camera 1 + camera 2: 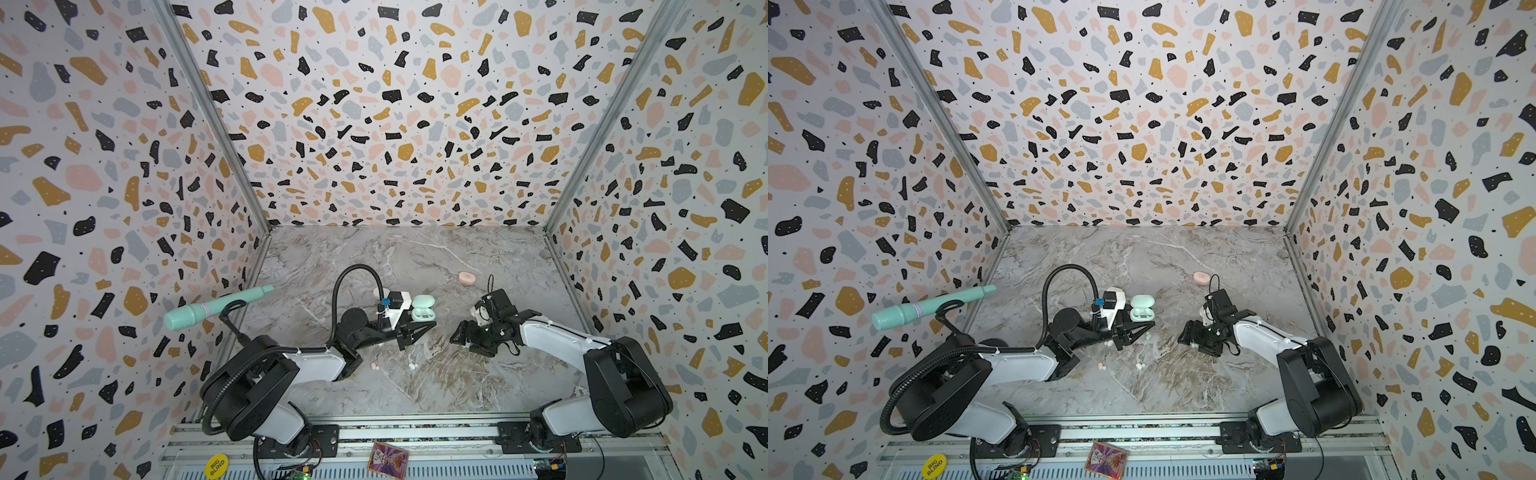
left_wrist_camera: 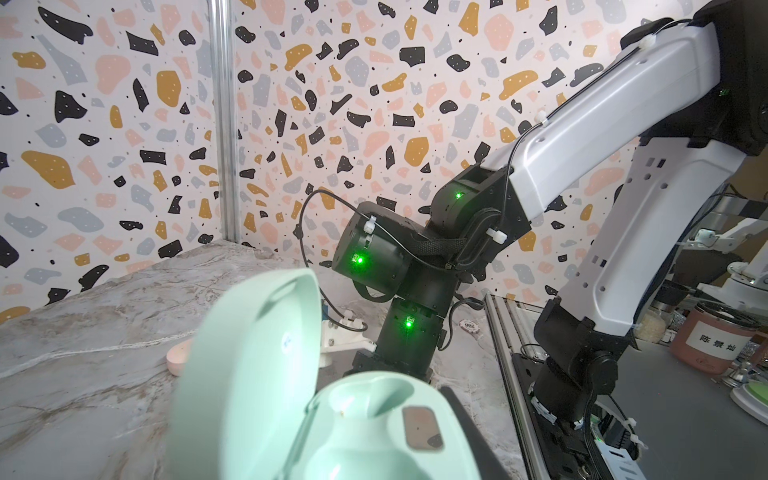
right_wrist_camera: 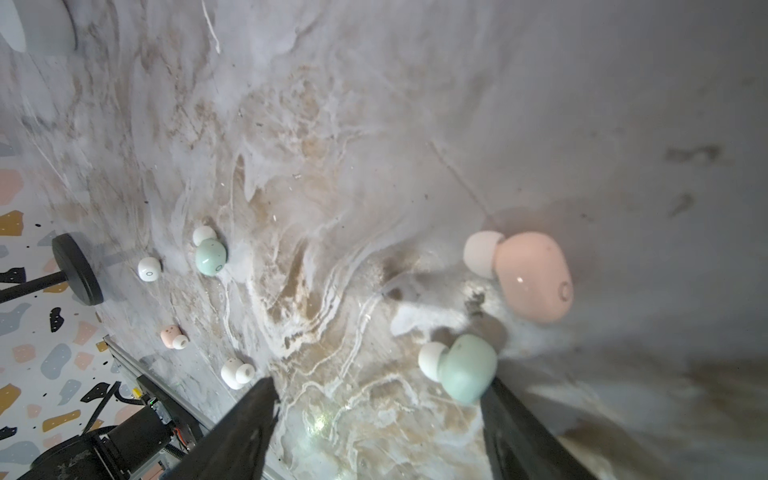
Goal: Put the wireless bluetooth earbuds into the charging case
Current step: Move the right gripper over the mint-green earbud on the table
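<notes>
Marbled grey tabletop (image 1: 415, 257) is being enclosed by terrazzo-patterned walls (image 1: 374, 124). The left gripper (image 1: 432, 325) is being held pinched around the lid-raised mint-green plastic charging case (image 1: 423, 308), up off the tabletop. The right gripper (image 3: 380, 386) is being held spread wide, a small rounded mint-green earbud (image 3: 467, 368) being flanked by its fingers (image 3: 249, 415), a pale pink earbud (image 3: 536, 276) just past them.

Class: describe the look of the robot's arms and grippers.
Left arm and right arm: white shells, black joints. Ribbed black hose on the left, thin zip-tied cable on the right. Left gripper and right gripper: black tapered fingers.
</notes>
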Tool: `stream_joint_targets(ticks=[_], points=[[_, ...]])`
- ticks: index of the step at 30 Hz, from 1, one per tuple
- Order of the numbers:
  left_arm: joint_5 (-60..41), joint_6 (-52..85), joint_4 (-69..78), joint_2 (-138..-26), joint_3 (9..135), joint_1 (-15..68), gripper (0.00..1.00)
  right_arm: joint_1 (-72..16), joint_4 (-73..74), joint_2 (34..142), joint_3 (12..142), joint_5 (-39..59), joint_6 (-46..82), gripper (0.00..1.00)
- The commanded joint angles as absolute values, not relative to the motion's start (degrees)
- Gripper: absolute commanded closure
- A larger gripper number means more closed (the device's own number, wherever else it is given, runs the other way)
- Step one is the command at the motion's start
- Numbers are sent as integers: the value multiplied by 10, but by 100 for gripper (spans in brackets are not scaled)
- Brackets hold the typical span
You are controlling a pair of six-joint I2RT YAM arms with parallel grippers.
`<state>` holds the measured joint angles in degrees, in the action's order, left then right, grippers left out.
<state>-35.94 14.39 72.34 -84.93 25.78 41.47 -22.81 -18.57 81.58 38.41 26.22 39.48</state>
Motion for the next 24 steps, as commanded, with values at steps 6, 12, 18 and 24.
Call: stream_joint_targets(ticks=[6, 12, 18, 24], points=[[-359, 144, 768, -837, 254, 417, 81, -264, -161, 821, 437, 273, 416, 21], [-359, 143, 763, -834, 253, 417, 81, -274, -181, 833, 469, 254, 402, 21], [-357, 139, 751, -830, 255, 417, 81, -274, -235, 808, 464, 217, 406, 22], [-359, 139, 745, -829, 258, 417, 81, -272, -274, 826, 462, 180, 404, 22]])
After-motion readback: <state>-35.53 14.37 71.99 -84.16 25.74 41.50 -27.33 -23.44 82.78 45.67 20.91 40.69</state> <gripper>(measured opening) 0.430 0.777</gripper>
